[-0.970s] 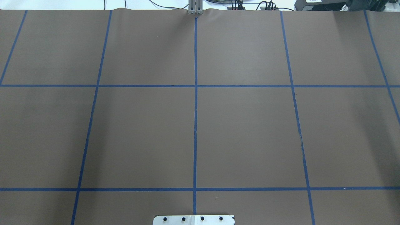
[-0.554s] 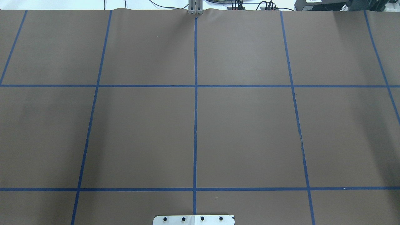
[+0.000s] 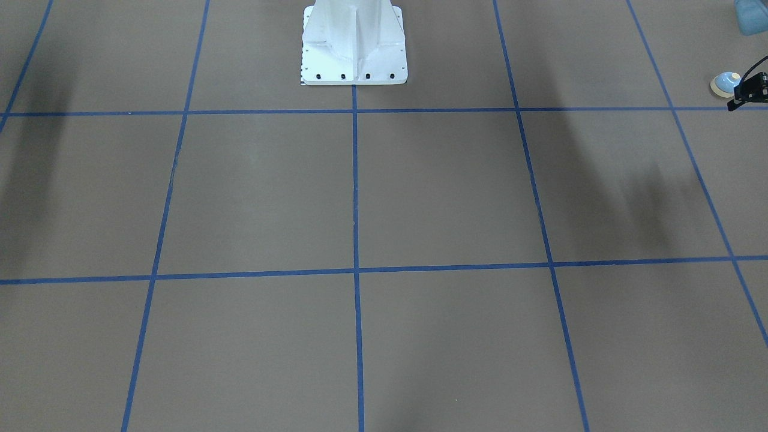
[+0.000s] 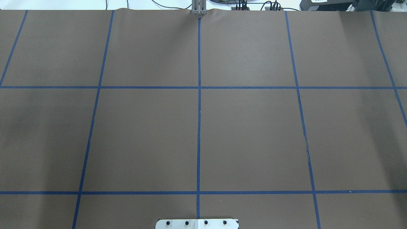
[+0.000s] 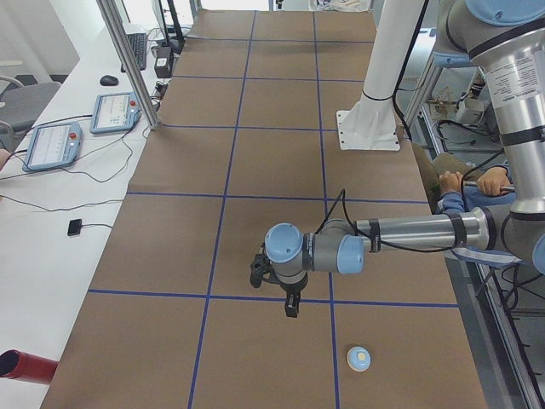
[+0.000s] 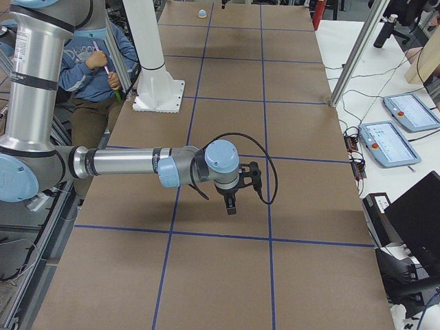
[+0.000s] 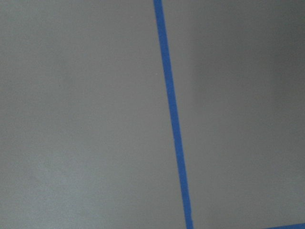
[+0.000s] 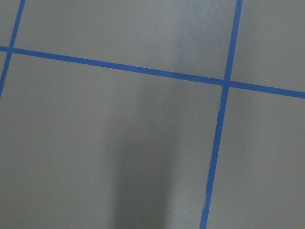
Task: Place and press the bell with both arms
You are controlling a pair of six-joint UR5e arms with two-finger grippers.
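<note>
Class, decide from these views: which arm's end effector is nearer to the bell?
Left. The left end effector hovers close to the bell; the right end effector is far off, on the other side of the white pedestal.

Silver arms point(image 5: 417, 231) (light-blue joint caps point(image 5: 282, 246))

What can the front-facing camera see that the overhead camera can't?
Only the front-facing view shows the bell at its right edge, with a black bit of the left arm beside it. Only the overhead view shows the table at its far edge, with cables and a grey post. Both show the brown tabletop, its blue tape lines and the white pedestal.
</note>
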